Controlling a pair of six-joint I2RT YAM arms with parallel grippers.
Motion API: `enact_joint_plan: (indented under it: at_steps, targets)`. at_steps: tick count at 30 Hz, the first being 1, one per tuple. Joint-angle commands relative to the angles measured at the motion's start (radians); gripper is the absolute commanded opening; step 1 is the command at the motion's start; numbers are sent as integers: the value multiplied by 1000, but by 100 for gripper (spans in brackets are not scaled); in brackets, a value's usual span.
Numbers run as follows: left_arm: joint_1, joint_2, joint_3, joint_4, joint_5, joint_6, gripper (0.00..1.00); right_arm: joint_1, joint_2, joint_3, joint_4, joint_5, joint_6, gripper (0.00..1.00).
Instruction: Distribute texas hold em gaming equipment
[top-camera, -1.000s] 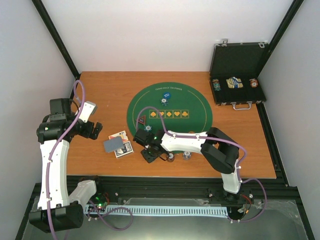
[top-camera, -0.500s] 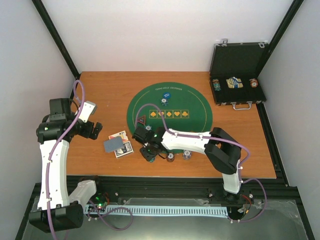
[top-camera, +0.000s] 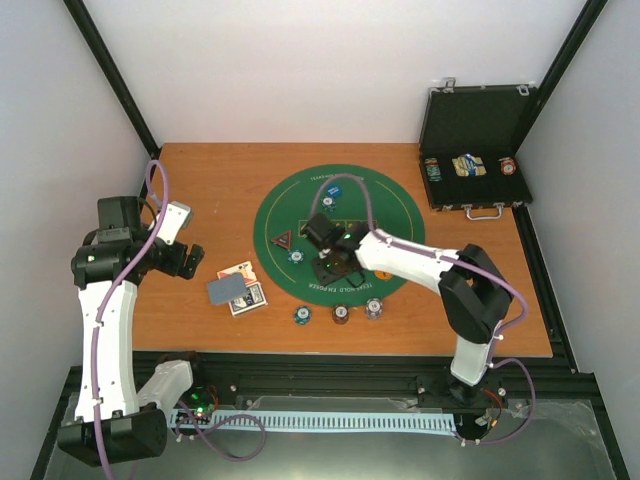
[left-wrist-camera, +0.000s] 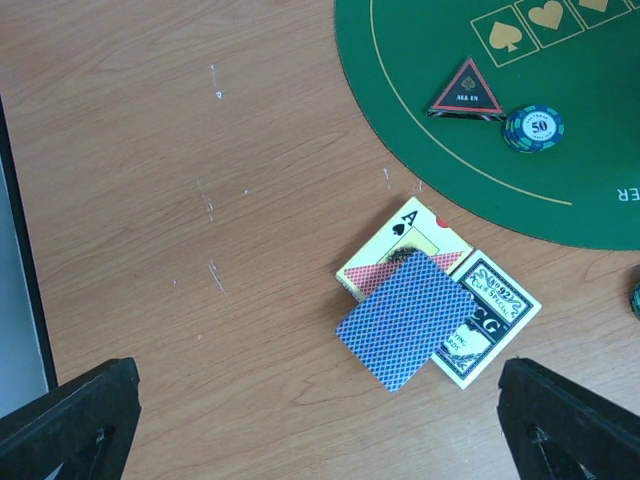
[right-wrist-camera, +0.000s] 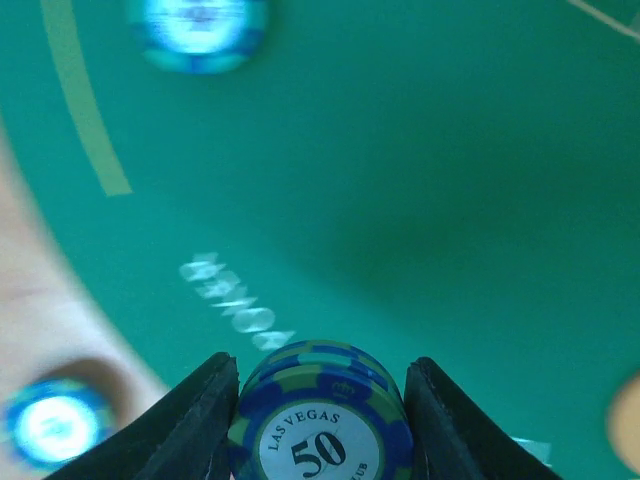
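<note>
**Right wrist: Chip stack clamped over the felt**

Right wrist camera shows my right gripper (right-wrist-camera: 320, 368) closed on a small stack of poker chips (right-wrist-camera: 320, 432). Both fingers (right-wrist-camera: 195, 420) press against its rim, one on each side.

Chip look: round, with an edge striped in dark blue and olive green. The white centre is printed "LAS VEGAS" over "50". It sits low between the fingertips with its face toward the lens. The stack hangs clear above the green mat (right-wrist-camera: 420, 200).

Past the fingertips another chip (right-wrist-camera: 200, 25), blurred and blue-rimmed, lies flat on the mat, well apart from the held ones.

Top view: my right gripper is over the near half of the mat, to the right of the triangle marker (top-camera: 284, 241). A row of chips (top-camera: 341, 314) lies on the table (top-camera: 200, 180) just off the mat's near edge. A blue disc (top-camera: 332, 189) sits near the far rim.

My left gripper (top-camera: 186, 262) has its jaws wide apart with nothing between them, over bare wood to the left of the playing cards (left-wrist-camera: 410, 320). There a blue-backed card lies across a face-up ace of spades and a black-and-white printed card.
</note>
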Motion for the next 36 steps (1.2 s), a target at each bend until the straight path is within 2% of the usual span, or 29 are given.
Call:
enact_joint_plan:
  at_steps: [1, 6, 12, 30, 32, 36]
  targets:
    - [7, -20, 40, -19, 2, 14, 100, -128, -34, -79, 34, 24, -39, 27]
    - [8, -17, 48, -23, 5, 15, 100, -254, -7, -106, 83, 15, -58, 27]
    - [8, -11, 61, -29, 8, 13, 100, -344, 64, -76, 108, -12, -65, 26]
    - [8, -15, 61, -35, 5, 22, 100, -372, 119, -83, 145, -16, -72, 26]
    - [8, -17, 62, -37, 5, 23, 100, -375, 124, -83, 143, -21, -71, 32]
    - [8, -17, 67, -42, 2, 27, 100, -375, 101, -77, 129, -14, -67, 58]
